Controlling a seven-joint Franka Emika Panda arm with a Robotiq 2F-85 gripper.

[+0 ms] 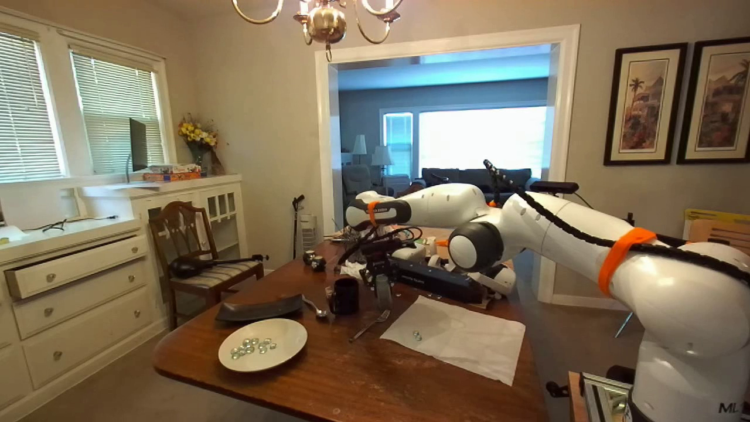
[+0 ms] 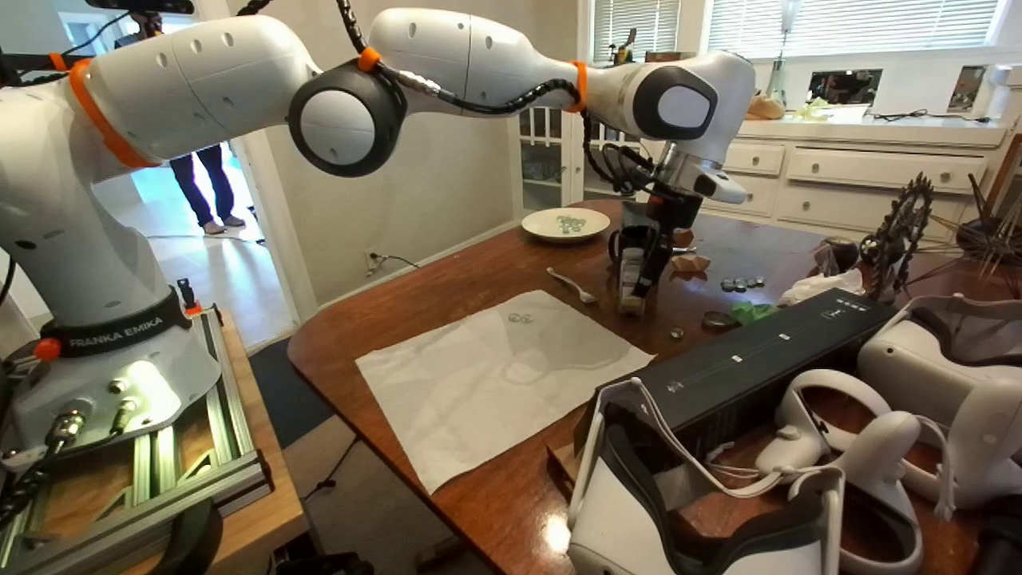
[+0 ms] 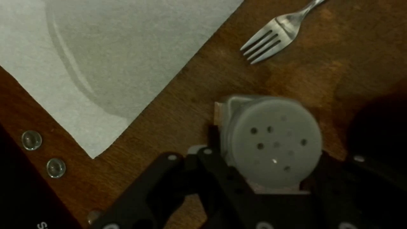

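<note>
Centring the gripper (image 3: 270, 156) squarely should best steady the upright shaker (image 3: 276, 140), which stands between the half-spread fingers near the black mug (image 1: 344, 296), though its perforated top masks whether they press, and farther off a fork (image 3: 288, 24) has its handle cut off in the wrist view.

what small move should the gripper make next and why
Probably draw the fingers in gently until both bear firmly on the shaker, before any lift. In the wrist view they stand on either side of it, but the picture doesn't settle whether both press on it, and in an exterior view it appears to rest on the wooden table.
</note>
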